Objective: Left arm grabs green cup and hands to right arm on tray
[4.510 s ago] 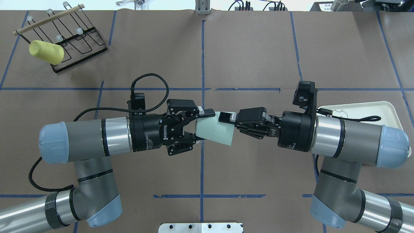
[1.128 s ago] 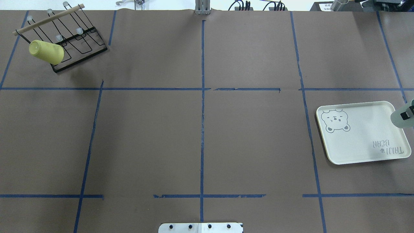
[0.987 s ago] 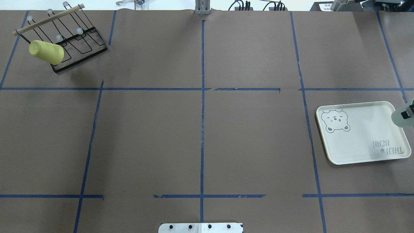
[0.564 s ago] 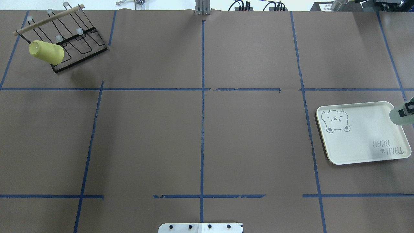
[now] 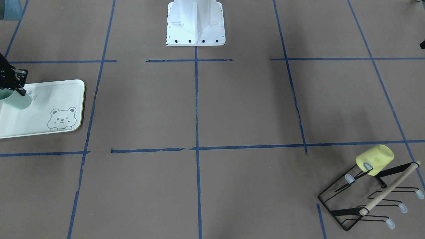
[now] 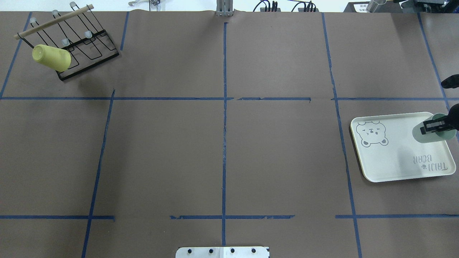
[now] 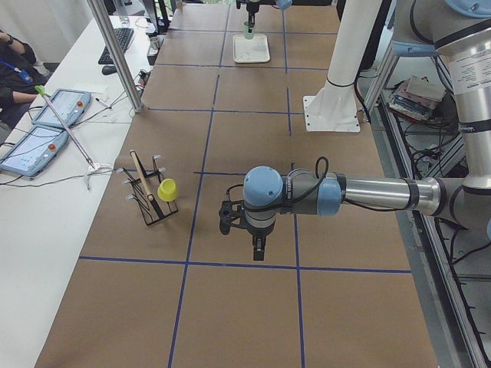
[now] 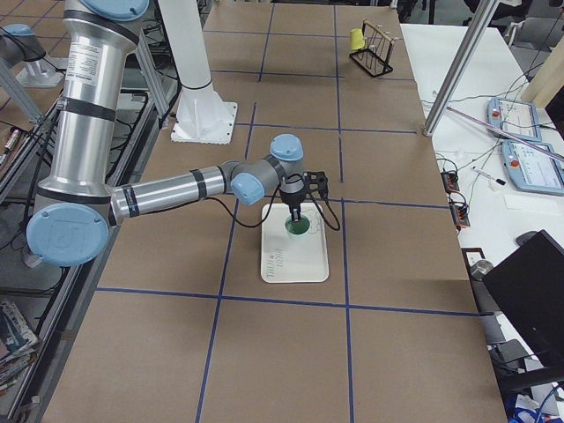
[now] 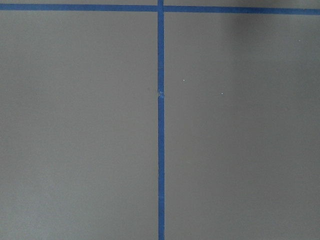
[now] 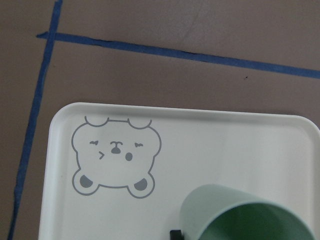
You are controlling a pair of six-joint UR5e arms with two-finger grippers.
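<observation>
The green cup (image 6: 434,135) is in my right gripper (image 6: 430,128), which is shut on its rim. It hangs upright, mouth up, over the far right corner of the tray (image 6: 391,157). I cannot tell whether it touches the tray. The front-facing view shows the cup (image 5: 16,100) under the gripper (image 5: 16,90) over the tray (image 5: 49,96). The right wrist view shows the cup (image 10: 240,215) next to the tray's bear drawing (image 10: 116,162). My left gripper (image 7: 258,247) shows only in the exterior left view, over bare table; I cannot tell if it is open or shut.
A black wire rack (image 6: 89,46) with a wooden rod stands at the far left and bears a pale yellow cup (image 6: 51,57). The robot's white base plate (image 6: 222,252) sits at the near edge. Blue tape lines cross the brown table cover.
Both arms left the table's middle after meeting there on the cup. In the last second my right gripper moved the green cup from the view's right edge in over the tray.
</observation>
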